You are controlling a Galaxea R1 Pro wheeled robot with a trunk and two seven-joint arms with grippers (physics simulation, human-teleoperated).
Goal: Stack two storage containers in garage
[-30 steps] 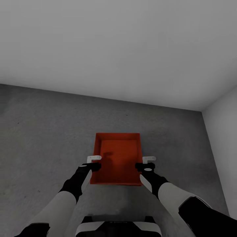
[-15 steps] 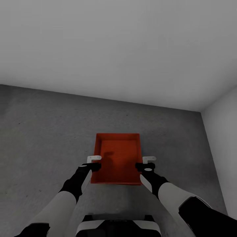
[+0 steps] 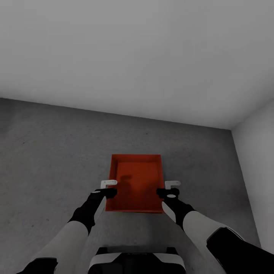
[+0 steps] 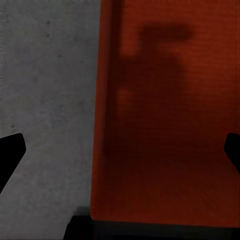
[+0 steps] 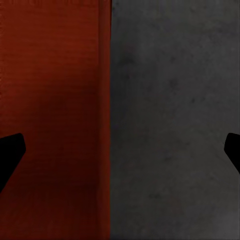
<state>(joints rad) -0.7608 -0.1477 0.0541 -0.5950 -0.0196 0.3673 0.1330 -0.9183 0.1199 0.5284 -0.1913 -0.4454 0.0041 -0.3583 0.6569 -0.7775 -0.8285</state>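
- One storage container point(image 3: 136, 182) sits on the concrete floor point(image 3: 49, 152), lower centre of the frame, long axis running away from the robot.
- Left hand point(image 3: 109, 188) and right hand point(image 3: 169, 188) straddle its side walls, both spread wide, gripping nothing.

An orange-red container point(image 3: 136, 182) sits on the dark grey floor point(image 3: 49, 152), near the corner of two pale walls point(image 3: 137, 53). The left gripper point(image 3: 108, 188) is at the container's left wall and the right gripper point(image 3: 169, 189) is at its right wall, each with one finger outside the wall. The container is empty inside.
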